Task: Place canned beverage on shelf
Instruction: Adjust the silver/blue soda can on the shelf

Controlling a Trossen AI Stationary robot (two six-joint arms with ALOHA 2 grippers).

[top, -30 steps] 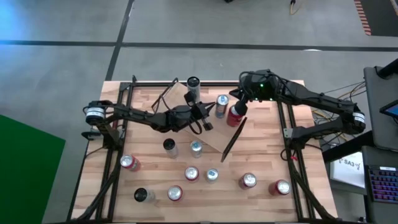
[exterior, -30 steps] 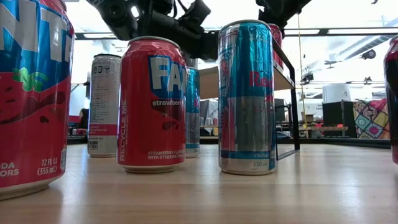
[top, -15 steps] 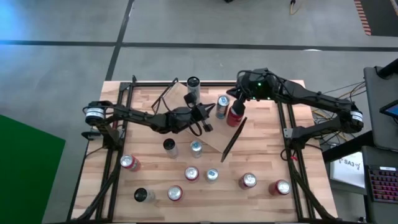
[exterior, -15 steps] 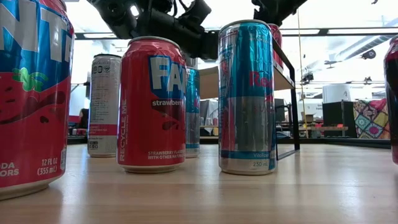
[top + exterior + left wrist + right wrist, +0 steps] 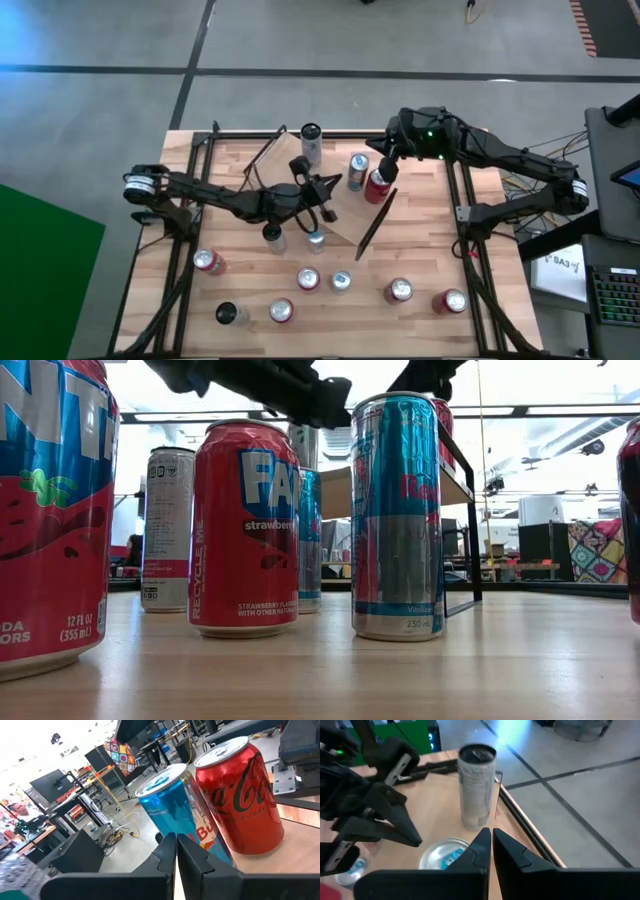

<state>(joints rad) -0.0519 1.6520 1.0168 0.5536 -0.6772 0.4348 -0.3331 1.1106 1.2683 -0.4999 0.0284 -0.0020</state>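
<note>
The shelf [image 5: 340, 205] is a light-wood plank with black end frames, lying slantwise on the table's far middle. Three cans stand upright on it: a grey can [image 5: 311, 136], a blue can [image 5: 357, 166] and a red Coca-Cola can [image 5: 377, 184]. My left gripper [image 5: 333, 183] is shut and empty, just left of the blue can; its wrist view shows the blue can [image 5: 170, 805] and the red can [image 5: 240, 800] ahead. My right gripper [image 5: 386, 152] is shut and empty, above the shelf's far right part, over the blue can [image 5: 440, 852], with the grey can [image 5: 477, 785] beyond.
Several more cans stand on the table's near half, among them a red one [image 5: 208, 262], a blue one [image 5: 316, 238] and a red one [image 5: 452, 301]. In the low view a Fanta can [image 5: 245, 525] and a Red Bull can [image 5: 398, 515] stand close to the camera.
My left arm has moved a little toward the table's near edge, its gripper staying shut. My right gripper has risen and gone a little toward the far edge, away from the red can. The cans on the shelf have stayed in place.
</note>
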